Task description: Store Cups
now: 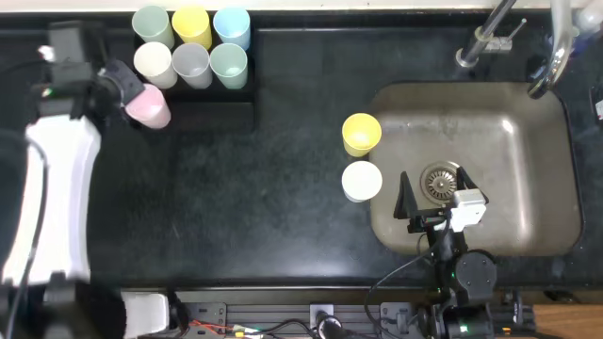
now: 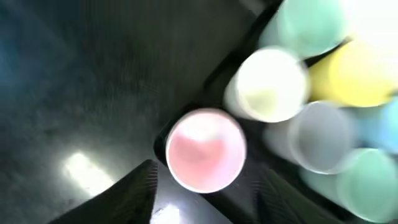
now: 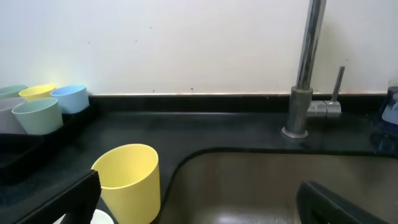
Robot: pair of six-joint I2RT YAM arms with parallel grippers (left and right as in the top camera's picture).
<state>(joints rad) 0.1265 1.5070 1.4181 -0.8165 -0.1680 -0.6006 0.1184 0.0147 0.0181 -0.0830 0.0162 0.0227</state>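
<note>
Your left gripper [image 1: 122,88] was in the upper left, at the pink plastic cup [image 1: 149,105] in the lower left corner of the black rack [image 1: 217,115]. Whether it gripped the cup, I could not tell. Your right gripper [image 1: 412,209] stood spread over the steel sink [image 1: 528,122].

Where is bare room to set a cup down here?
Free: the counter between the tray and the yellow cup and white cup beside the sink; the tray's front strip beside the pink cup. Crowded: the tray's two back rows.
</note>
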